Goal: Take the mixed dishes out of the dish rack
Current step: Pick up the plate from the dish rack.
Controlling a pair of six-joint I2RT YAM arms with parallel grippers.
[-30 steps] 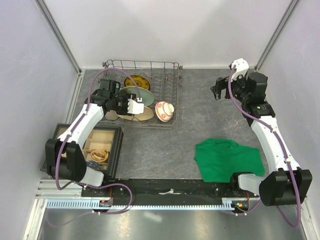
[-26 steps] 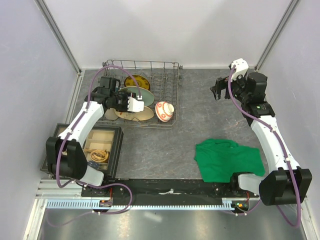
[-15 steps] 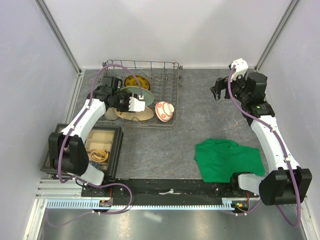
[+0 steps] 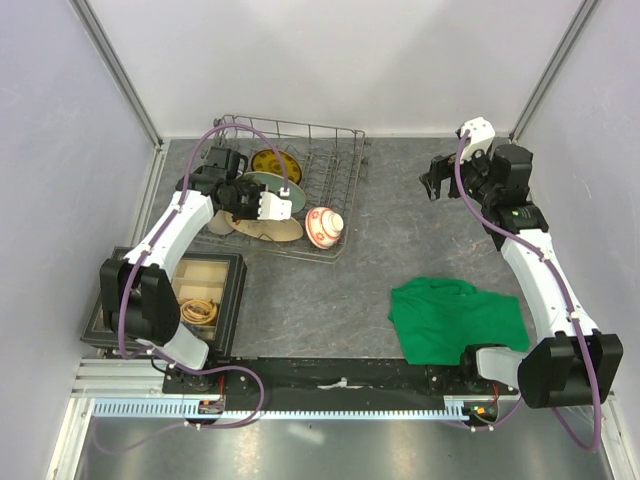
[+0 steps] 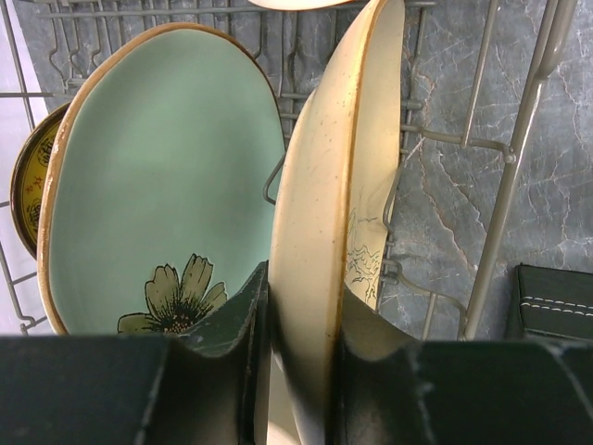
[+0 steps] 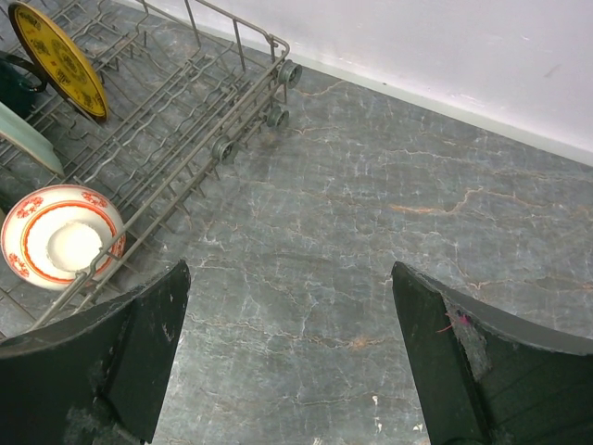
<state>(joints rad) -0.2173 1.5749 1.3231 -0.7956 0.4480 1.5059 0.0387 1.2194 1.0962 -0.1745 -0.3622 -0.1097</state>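
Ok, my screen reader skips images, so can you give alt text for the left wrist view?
The left gripper is shut on the rim of an upright cream plate in the dish rack; a mint-green flowered plate stands beside it.

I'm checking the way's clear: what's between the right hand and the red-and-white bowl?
Right wrist view shows bare grey table, then the dish rack's wire side, between the right hand and the bowl.

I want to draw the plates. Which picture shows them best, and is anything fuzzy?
Left wrist view: the cream speckled plate and the pale mint-green flowered plate look big and sharp; the dark left claw pinching the cream rim is blurry. Right wrist view: the grey stone tabletop is crisp, the open right claw soft-edged. Top view: even light, plates tiny.
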